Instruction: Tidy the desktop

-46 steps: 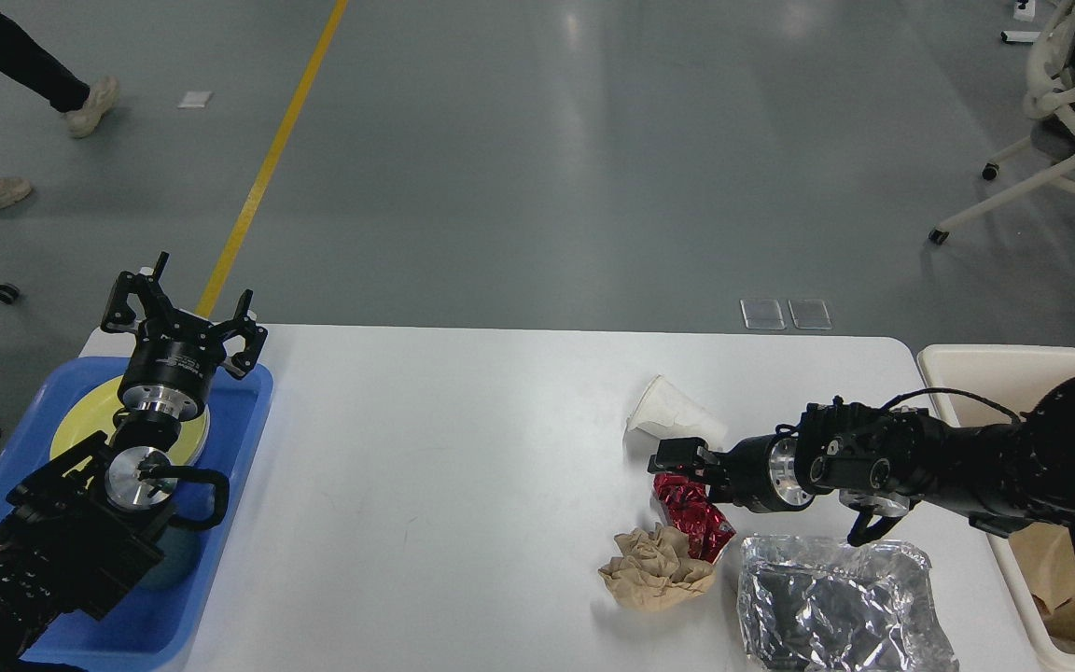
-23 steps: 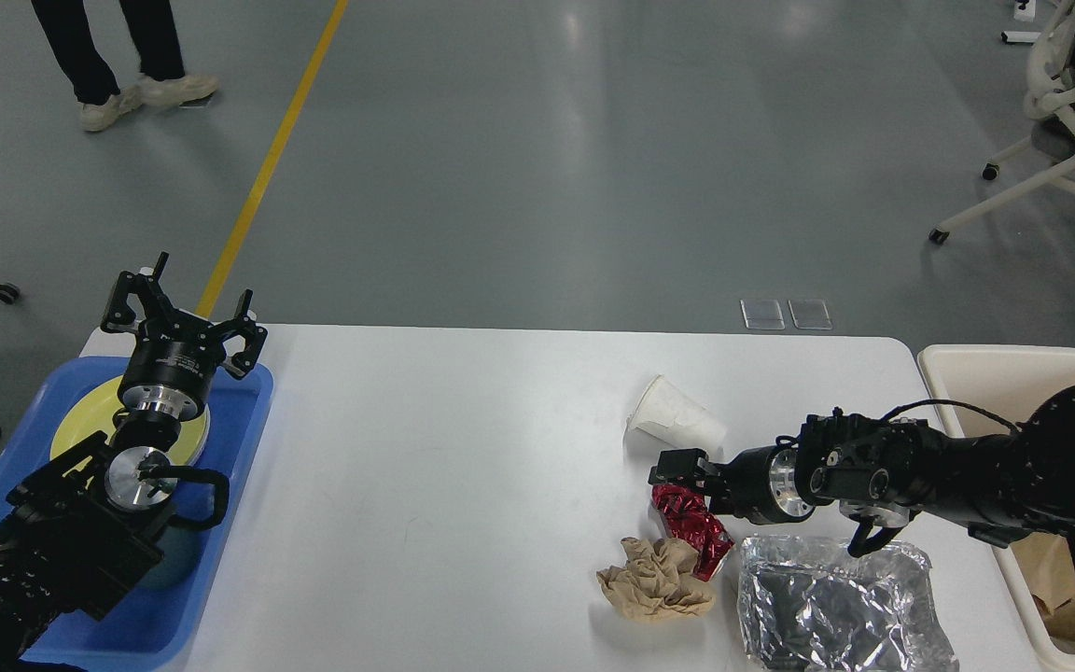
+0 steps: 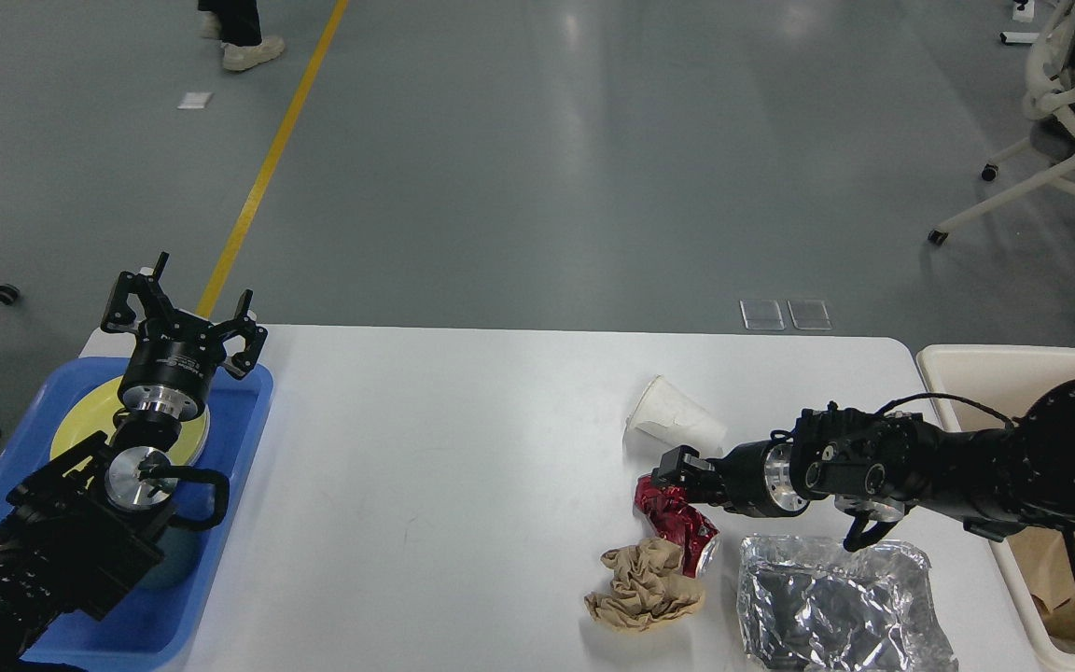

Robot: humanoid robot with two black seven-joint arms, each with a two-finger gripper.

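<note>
Grey shop floor behind, white counter (image 3: 463, 448) up front with the litter bunched toward its near right corner. The right pincer (image 3: 673, 464) sits right on the red wrapper (image 3: 677, 523), whose long axis slants toward the near edge; I can't tell if it's clamped. Left pincer (image 3: 181, 313) spread wide, far off.

Right gripper (image 3: 666, 474) pinches red wrapper (image 3: 677, 523) on the desktop (image 3: 463, 448)

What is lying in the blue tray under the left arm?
The blue tray holds a yellow plate at its far end and a dark teal object nearer the robot. The left gripper and arm cover much of both, so nothing more can be made out.
</note>
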